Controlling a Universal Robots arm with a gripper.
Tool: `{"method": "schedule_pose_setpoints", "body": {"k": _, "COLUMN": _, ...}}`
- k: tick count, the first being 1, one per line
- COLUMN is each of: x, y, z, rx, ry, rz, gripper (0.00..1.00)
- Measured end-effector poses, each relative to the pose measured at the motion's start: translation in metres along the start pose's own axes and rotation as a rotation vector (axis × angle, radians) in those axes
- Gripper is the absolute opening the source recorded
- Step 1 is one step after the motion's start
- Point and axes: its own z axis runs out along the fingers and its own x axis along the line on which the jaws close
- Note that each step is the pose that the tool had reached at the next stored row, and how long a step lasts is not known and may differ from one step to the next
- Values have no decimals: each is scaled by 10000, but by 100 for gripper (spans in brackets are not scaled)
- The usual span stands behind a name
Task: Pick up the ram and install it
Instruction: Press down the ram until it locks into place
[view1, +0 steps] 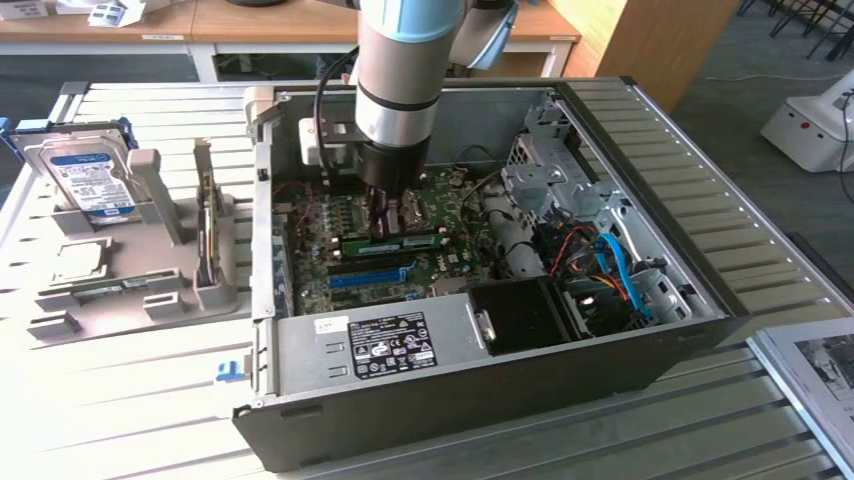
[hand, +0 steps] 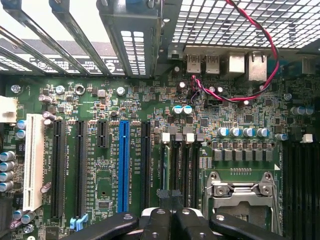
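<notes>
The ram (view1: 394, 243), a slim green stick with a pale sticker, lies along the motherboard inside the open computer case (view1: 694, 240). My gripper (view1: 383, 222) reaches straight down into the case and its dark fingers end at about the middle of the ram's length. In the wrist view the gripper (hand: 170, 221) is shut, its black fingers pressed together partway along the black memory slots (hand: 182, 165). Whether the fingers pinch the ram or only touch it, I cannot tell.
A blue expansion slot (hand: 123, 165) and the CPU socket (hand: 240, 192) flank the memory slots. Red and blue cables (view1: 607, 265) and the power supply (view1: 387, 345) crowd the case. A grey fixture (view1: 160, 260) on the exterior view's left holds a hard drive (view1: 87, 175).
</notes>
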Motion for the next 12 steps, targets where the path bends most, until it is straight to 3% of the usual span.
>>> {"method": "schedule_pose_setpoints", "body": {"k": 12, "x": 1, "y": -1, "z": 18, "rx": -1, "ry": 0, "rz": 0, "gripper": 10}}
